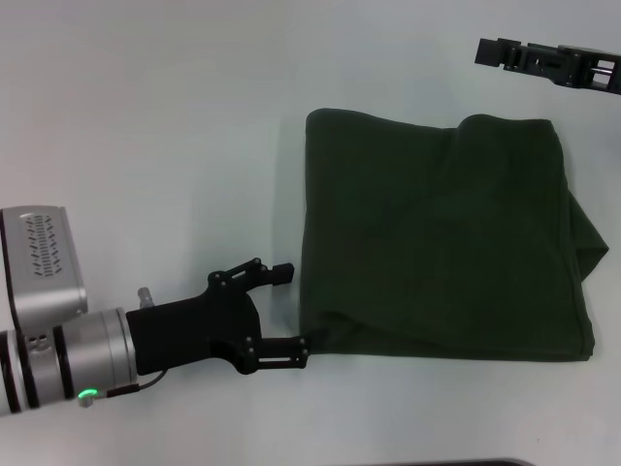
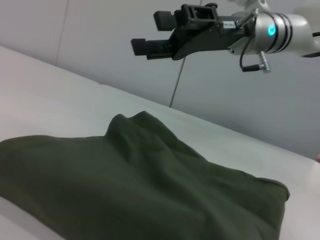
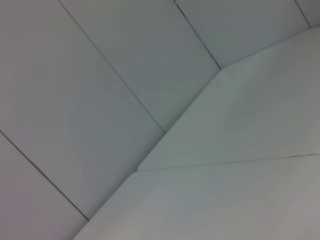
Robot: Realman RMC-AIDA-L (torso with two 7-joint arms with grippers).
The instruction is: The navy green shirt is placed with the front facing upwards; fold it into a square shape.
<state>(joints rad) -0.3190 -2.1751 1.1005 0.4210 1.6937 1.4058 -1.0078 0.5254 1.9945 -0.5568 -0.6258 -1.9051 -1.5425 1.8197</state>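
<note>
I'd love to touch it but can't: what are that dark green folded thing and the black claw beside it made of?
The dark olive-green folded shirt looks like soft matte cotton-like knit: it sags into rounded folds. The left black claw, open beside its edge, appears to be hard matte plastic or coated metal, given its rigid, sharp-edged linkages.

One navy green shirt [image 1: 437,233], folded into a rough square, lies at the 3 o'clock side of one white table [image 1: 146,126]; two grippers in sight: the left gripper [image 1: 287,316] at 7 o'clock, the right gripper [image 1: 497,50] at 1 o'clock
</note>
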